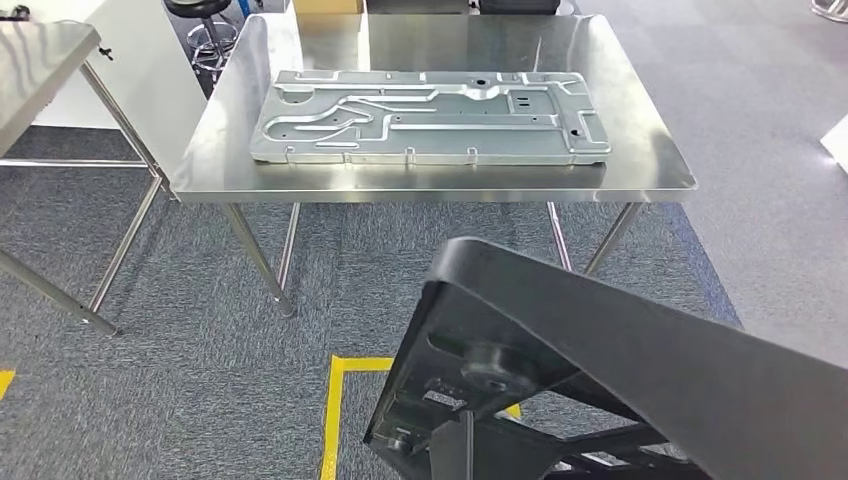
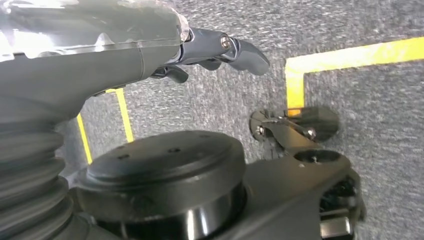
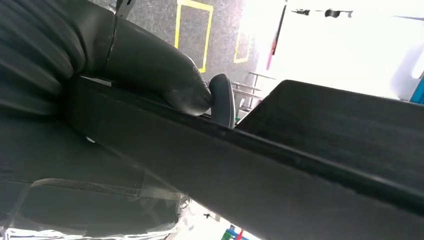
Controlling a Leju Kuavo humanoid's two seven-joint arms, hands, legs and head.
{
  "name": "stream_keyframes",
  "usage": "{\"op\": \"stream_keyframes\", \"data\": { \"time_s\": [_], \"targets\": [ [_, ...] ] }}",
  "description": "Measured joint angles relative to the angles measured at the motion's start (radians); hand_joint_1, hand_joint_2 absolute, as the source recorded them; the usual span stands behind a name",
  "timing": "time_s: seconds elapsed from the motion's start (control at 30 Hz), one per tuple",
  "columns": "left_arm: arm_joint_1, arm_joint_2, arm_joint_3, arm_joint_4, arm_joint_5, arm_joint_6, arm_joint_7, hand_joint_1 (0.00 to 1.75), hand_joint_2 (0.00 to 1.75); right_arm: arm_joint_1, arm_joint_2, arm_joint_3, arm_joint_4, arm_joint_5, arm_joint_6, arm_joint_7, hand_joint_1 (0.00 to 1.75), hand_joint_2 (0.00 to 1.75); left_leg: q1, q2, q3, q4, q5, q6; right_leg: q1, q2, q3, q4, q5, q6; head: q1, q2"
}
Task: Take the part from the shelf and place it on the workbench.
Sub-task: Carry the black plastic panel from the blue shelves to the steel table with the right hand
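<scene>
A large flat black part with a ribbed underside hangs tilted in the foreground of the head view, low and in front of the workbench. My right hand grips this black part along one edge, its thumb pressed on top and a fingertip curling over the rim. The left hand hangs over the carpet with its fingers apart and nothing in them. On the steel workbench lies a big stamped silver plate.
A second steel table stands at the left, with a stool behind it. Yellow tape marks a box on the grey carpet between me and the workbench. The bench's front strip and right side are bare metal.
</scene>
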Motion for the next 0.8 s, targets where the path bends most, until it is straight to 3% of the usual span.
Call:
{"op": "stream_keyframes", "data": {
  "time_s": [0.07,0.1,0.2,0.23,0.27,0.33,0.4,0.43,0.53,0.6,0.7,0.73,0.77,0.8],
  "targets": [
    [0.001,0.0,0.0,0.0,0.0,0.0,0.0,0.0,1.75,0.001,0.0,-0.002,-0.002,0.0,0.0,0.0,1.75,1.75,0.003,0.0,0.008,-0.011,0.001,0.011,-0.002,-0.001,-0.005,0.019,-0.014,0.011,0.0,0.0],
    [0.0,0.0,0.0,0.0,0.0,0.0,0.0,0.0,1.75,0.001,0.0,-0.003,-0.004,0.0,0.0,0.0,1.75,1.75,0.006,0.001,0.013,-0.017,0.002,0.015,-0.004,-0.002,-0.022,0.054,-0.032,0.017,0.0,0.0],
    [-0.001,0.0,0.0,0.0,0.0,-0.001,0.007,0.0,1.75,0.004,0.0,-0.005,-0.006,0.0,0.0,-0.002,1.75,1.75,0.007,0.003,0.021,-0.021,-0.004,0.023,-0.011,-0.002,-0.13,0.239,-0.1,0.03,0.0,0.0],
    [0.0,0.0,0.0,0.0,0.0,-0.002,0.011,0.0,1.75,0.005,0.0,-0.005,-0.006,0.0,0.001,-0.002,1.75,1.75,0.007,0.003,0.024,-0.021,-0.007,0.023,-0.013,-0.003,-0.158,0.276,-0.101,0.033,0.0,0.0],
    [0.001,0.0,0.0,0.0,0.0,-0.002,0.014,0.0,1.75,0.005,0.0,-0.005,-0.005,0.0,0.001,-0.003,1.75,1.75,0.007,0.002,0.029,-0.02,-0.011,0.021,-0.015,-0.003,-0.168,0.276,-0.081,0.034,0.0,0.0],
    [0.003,0.0,-0.001,0.0,-0.004,-0.006,0.019,0.0,1.75,0.003,0.0,-0.005,-0.004,0.004,0.0,-0.002,1.75,1.75,0.008,0.0,0.044,-0.02,-0.021,0.017,-0.019,-0.005,-0.133,0.172,0.003,0.034,0.0,0.0],
    [0.002,0.0,-0.005,0.0,-0.011,-0.01,0.022,0.0,1.75,-0.005,0.0,-0.005,-0.004,0.011,0.0,0.002,1.75,1.75,0.005,0.0,0.055,-0.02,-0.032,0.007,-0.018,-0.006,-0.082,0.054,0.056,0.027,0.0,0.0],
    [0.001,0.0,-0.007,0.0,-0.014,-0.011,0.022,0.0,1.75,-0.009,0.0,-0.005,-0.004,0.013,-0.001,0.004,1.75,1.75,0.004,0.0,0.057,-0.02,-0.037,0.001,-0.015,-0.006,-0.07,0.025,0.062,0.022,0.0,0.0],
    [-0.003,0.0,-0.012,0.0,-0.018,-0.011,0.021,0.0,1.75,-0.021,0.001,-0.005,-0.005,0.014,0.002,0.019,1.75,1.75,0.004,0.002,0.062,-0.023,-0.045,-0.016,-0.012,-0.003,-0.065,0.012,0.053,0.003,0.0,0.0],
    [-0.006,0.0,-0.015,0.0,-0.017,-0.01,0.02,0.0,1.75,-0.033,0.003,-0.005,-0.008,0.011,0.003,0.035,1.75,1.75,0.005,0.003,0.051,0.015,-0.069,-0.024,-0.015,-0.004,-0.056,0.005,0.051,-0.01,0.0,0.0],
    [-0.009,0.0,-0.018,0.0,-0.013,-0.01,0.02,0.0,1.75,-0.045,0.012,-0.003,-0.014,0.007,0.004,0.053,1.75,1.75,0.007,0.003,-0.046,0.202,-0.151,-0.028,-0.012,-0.008,-0.044,0.002,0.042,-0.024,0.0,0.0],
    [-0.01,0.0,-0.018,0.0,-0.011,-0.01,0.021,0.0,1.75,-0.046,0.014,-0.002,-0.015,0.007,0.004,0.055,1.75,1.75,0.007,0.003,-0.078,0.253,-0.162,-0.028,-0.009,-0.008,-0.041,0.002,0.039,-0.026,0.0,0.0],
    [-0.01,0.0,-0.018,0.0,-0.009,-0.01,0.022,0.0,1.75,-0.047,0.015,-0.001,-0.015,0.007,0.005,0.056,1.75,1.75,0.007,0.003,-0.093,0.269,-0.153,-0.027,-0.007,-0.008,-0.036,0.002,0.035,-0.027,0.0,0.0],
    [-0.011,0.0,-0.018,0.0,-0.008,-0.01,0.023,0.0,1.75,-0.049,0.016,-0.001,-0.015,0.007,0.005,0.056,1.75,1.75,0.007,0.003,-0.09,0.247,-0.123,-0.024,-0.005,-0.007,-0.03,0.002,0.031,-0.027,0.0,0.0]
  ]
}}
